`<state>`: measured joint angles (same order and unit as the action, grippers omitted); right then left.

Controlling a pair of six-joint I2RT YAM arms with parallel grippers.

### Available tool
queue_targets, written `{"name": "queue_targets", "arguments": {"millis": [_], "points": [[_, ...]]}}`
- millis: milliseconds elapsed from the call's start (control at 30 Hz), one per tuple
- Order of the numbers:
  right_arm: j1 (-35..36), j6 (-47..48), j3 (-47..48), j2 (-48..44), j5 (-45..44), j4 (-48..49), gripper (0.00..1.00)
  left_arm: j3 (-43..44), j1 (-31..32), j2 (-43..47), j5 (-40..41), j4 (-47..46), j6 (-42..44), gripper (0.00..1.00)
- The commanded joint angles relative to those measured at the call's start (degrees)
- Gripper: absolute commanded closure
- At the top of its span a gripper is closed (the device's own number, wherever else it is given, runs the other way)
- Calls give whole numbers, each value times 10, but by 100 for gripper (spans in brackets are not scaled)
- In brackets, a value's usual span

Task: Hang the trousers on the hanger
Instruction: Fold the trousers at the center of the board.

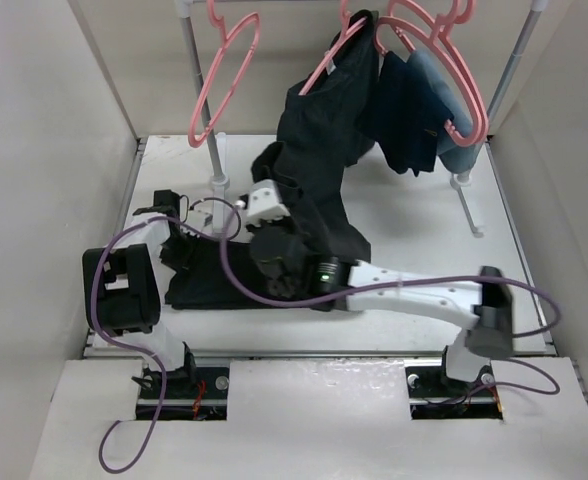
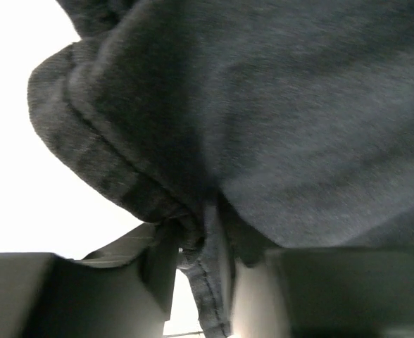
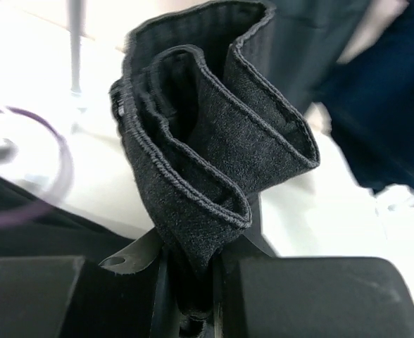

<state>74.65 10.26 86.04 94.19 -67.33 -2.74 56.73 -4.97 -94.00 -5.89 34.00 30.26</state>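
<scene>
Already hung: the hanger, pink, sits toward 12 o'clock in the overhead view, with the trousers slung over it.
Trousers: black cloth falls from the hanger to the middle of the worktop. Its long axis runs from 1 o'clock down toward 7 o'clock, and its lower end lies near the right hand.
Key relation: the hanger lies at about 1 o'clock from both hands, up and away, while the loose end of the cloth is near the right hand. The right hand looks the nearer to the hanger.
Right hand: clenched on the trousers. Its wrist camera shows a stitched edge standing in pleats out of the fingers.
Right arm: stretched high from its base at 5 o'clock toward 9 o'clock, forearm close to level.
Left hand: apart from the right hand, at its 8 o'clock. A hem lies in the gap between its fingers; whether pinched or let go cannot be told.
Left arm: folded, rising from 7 o'clock and bending toward 3 o'clock.
Judgement: the coming move likely turns on the right hand letting go of the held end.
Nearby: navy and pale-blue clothes hang on other pink hangers. Dark cloth lies flat by the left hand; whether it belongs to the trousers is unclear.
</scene>
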Motion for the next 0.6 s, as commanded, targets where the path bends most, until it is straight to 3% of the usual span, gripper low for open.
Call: {"name": "queue_targets", "arguments": {"millis": [0,100,233,400,567], "points": [[13,-40,101,92,0,73,100,-1,2,29,-48,49,1,75],[31,-40,189,181,-31,73,100,-1,-4,41,-48,49,1,74],[48,-45,229,250,-34,108,100,-7,-17,41,-48,49,1,71],[53,-45,246,315,1,115,100,0,-51,47,-29,60,-11,42],[53,-40,246,356,107,115,100,41,-123,52,-29,78,-24,32]]}}
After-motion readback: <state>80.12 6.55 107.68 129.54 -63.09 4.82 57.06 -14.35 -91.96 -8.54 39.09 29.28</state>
